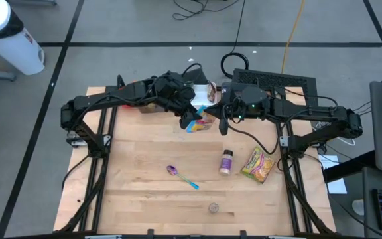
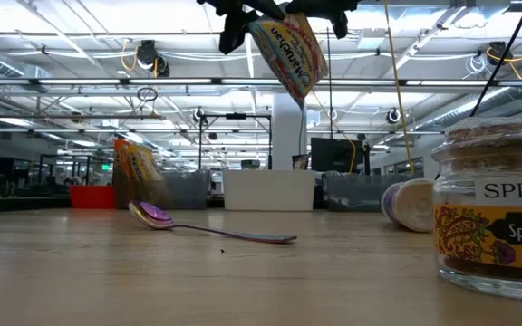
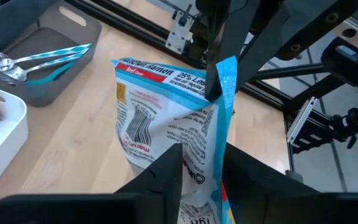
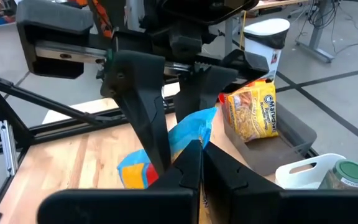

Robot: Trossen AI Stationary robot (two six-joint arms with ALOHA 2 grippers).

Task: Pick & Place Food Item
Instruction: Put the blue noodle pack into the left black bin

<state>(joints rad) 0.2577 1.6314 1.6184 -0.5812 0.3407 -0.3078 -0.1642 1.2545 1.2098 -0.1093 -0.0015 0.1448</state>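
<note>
A white ramen packet (image 1: 197, 123) with a blue edge hangs in the air over the far middle of the table, and both grippers meet at it. In the low view the packet (image 2: 290, 50) hangs tilted, high above the wood. My left gripper (image 3: 202, 165) reaches in from the table's left and slants down, with its fingers partly open around the packet (image 3: 154, 112). My right gripper (image 4: 199, 152) comes almost level from the table's right and is shut on the packet's blue edge. In the high view the left gripper (image 1: 192, 119) and right gripper (image 1: 219, 118) face each other. My left gripper has the packet between its two fingers, one finger (image 3: 166, 171) on the white printed face and the other beside the blue side edge (image 3: 219, 149). It comes slanting down from the table's left. The packet is clear of the table. My right gripper pinches the blue sealed edge (image 4: 197, 127) between its shut fingers. It comes nearly level from the table's right. In the left wrist view its fingertips (image 3: 216, 81) clamp that blue strip (image 3: 227, 68). The packet hangs below the hold, tilted and lifted clear.
On the wood lie a purple-and-blue spoon (image 1: 181, 176), a spice bottle on its side (image 1: 226, 161), a yellow packet (image 1: 258, 164) and an upright spice jar (image 1: 213, 208). At the far edge stand a grey bin (image 3: 55, 81) with spoons and a white container (image 3: 5, 130).
</note>
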